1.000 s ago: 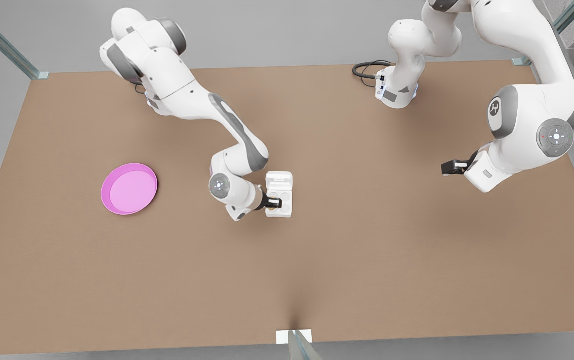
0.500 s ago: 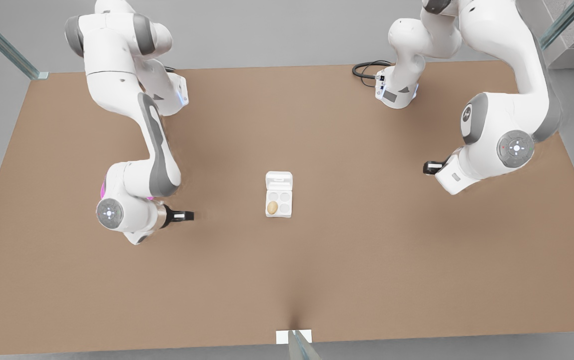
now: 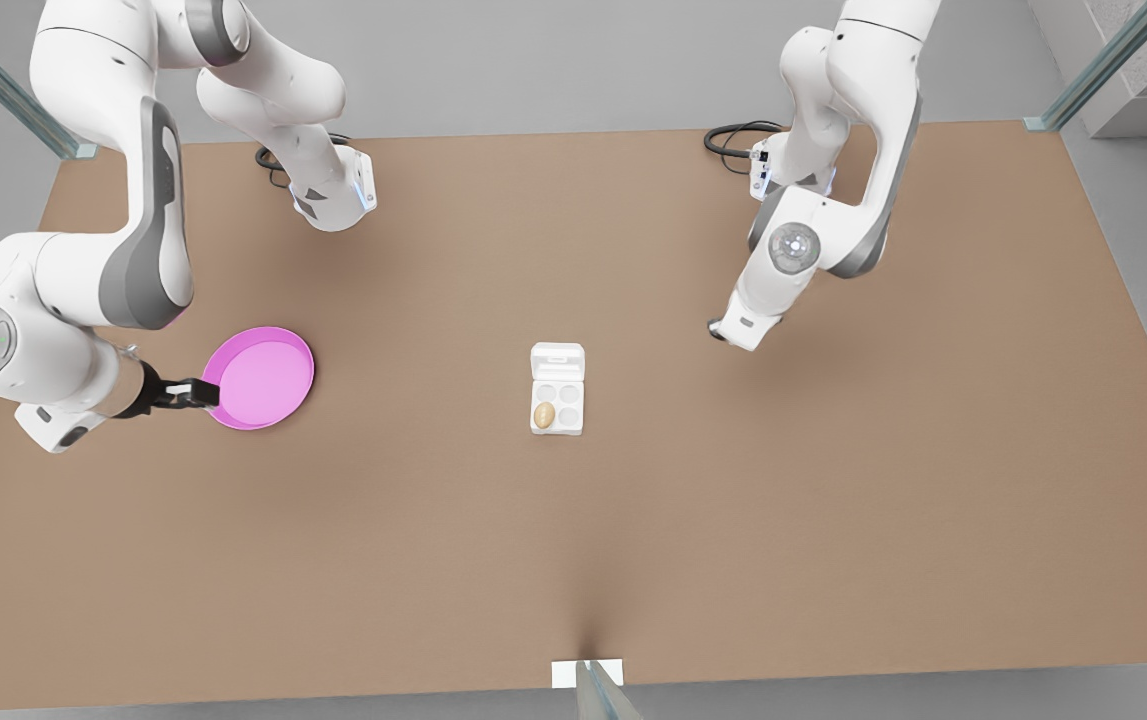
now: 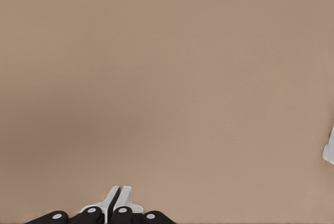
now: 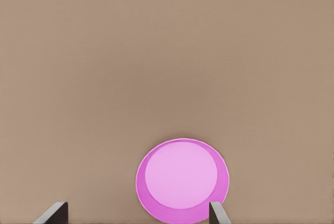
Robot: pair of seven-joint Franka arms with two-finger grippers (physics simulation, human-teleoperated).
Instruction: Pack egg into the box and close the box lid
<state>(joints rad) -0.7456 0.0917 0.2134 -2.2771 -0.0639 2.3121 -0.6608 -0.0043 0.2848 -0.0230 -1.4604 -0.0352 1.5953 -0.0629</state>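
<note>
Egg [image 3: 544, 414] sits in a near cup of the box [image 3: 557, 404], lid [image 3: 557, 359] open flat behind; in front view I judge the left gripper [image 3: 716, 330] nearer. Left wrist view: left gripper [image 4: 117, 199] closed over bare table [image 4: 167, 78]. Right wrist view: right gripper [image 5: 138, 213] open, above the plate [image 5: 181, 180].

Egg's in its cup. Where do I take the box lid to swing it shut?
Grip or hook the box lid at its far free edge, by the small tab ridge, coming from the side away from the egg. It lies flat open, hinged against the box. The shut left gripper seems nearer.
</note>
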